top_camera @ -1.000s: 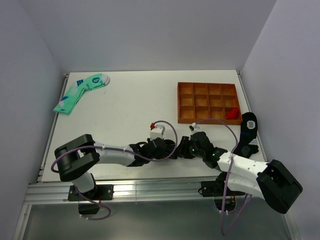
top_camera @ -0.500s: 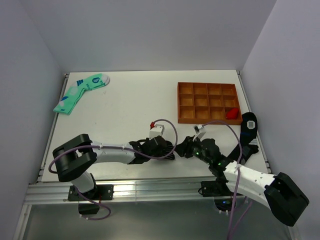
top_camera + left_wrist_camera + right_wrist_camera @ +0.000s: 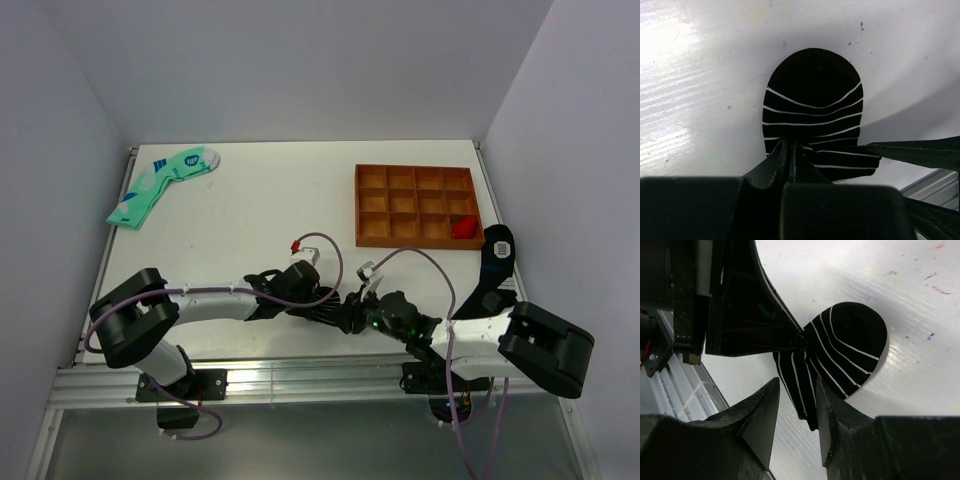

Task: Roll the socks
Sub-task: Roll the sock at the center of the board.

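The socks (image 3: 812, 105) are lying at the near edge of the table (image 3: 260, 220), about the middle, where both arms are reaching them. The left gripper (image 3: 790, 147) is pinching their edge with jaws pressed together, probably to anchor the fabric for rolling. The right gripper (image 3: 797, 382) is standing spread, the folded end between its jaws, probably preparing to turn it. I am seeing one striped shape; whether two are stacked, I cannot tell. Two mint-green socks (image 3: 160, 183) are lying far left, and one orange tray (image 3: 415, 168) far right.
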Motion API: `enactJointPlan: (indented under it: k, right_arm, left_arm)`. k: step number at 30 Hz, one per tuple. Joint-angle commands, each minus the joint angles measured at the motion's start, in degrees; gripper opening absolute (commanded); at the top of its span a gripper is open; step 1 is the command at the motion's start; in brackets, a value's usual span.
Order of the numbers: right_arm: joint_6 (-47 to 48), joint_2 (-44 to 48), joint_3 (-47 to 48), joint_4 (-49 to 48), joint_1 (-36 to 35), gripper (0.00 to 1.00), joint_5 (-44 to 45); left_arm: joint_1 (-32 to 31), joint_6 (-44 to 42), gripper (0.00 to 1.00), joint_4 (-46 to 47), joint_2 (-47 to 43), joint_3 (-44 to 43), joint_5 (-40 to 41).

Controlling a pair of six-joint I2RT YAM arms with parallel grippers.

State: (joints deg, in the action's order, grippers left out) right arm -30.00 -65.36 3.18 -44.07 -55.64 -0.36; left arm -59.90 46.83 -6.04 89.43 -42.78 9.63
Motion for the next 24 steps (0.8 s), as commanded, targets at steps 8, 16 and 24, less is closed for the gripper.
enactJointPlan:
  k: [8,16,24]
  right_arm:
    - [3.28,-5.56,0.68,-8.22,-6.05,0.42,7.38]
    - [5.04,-8.02,3.93,-5.59,-9.31,0.42,9.41]
    - [4.77,-11.54,3.41,-6.81,-10.63,0.42,11.26]
  left_arm:
    - [1.36,-2.88,0.00,-9.51,0.48,2.00,-5.67]
    - [1.72,-2.97,0.00,-9.87,1.36,0.86,-7.07]
    - [1.89,-2.71,0.00,-9.43,1.71,0.86,-8.66]
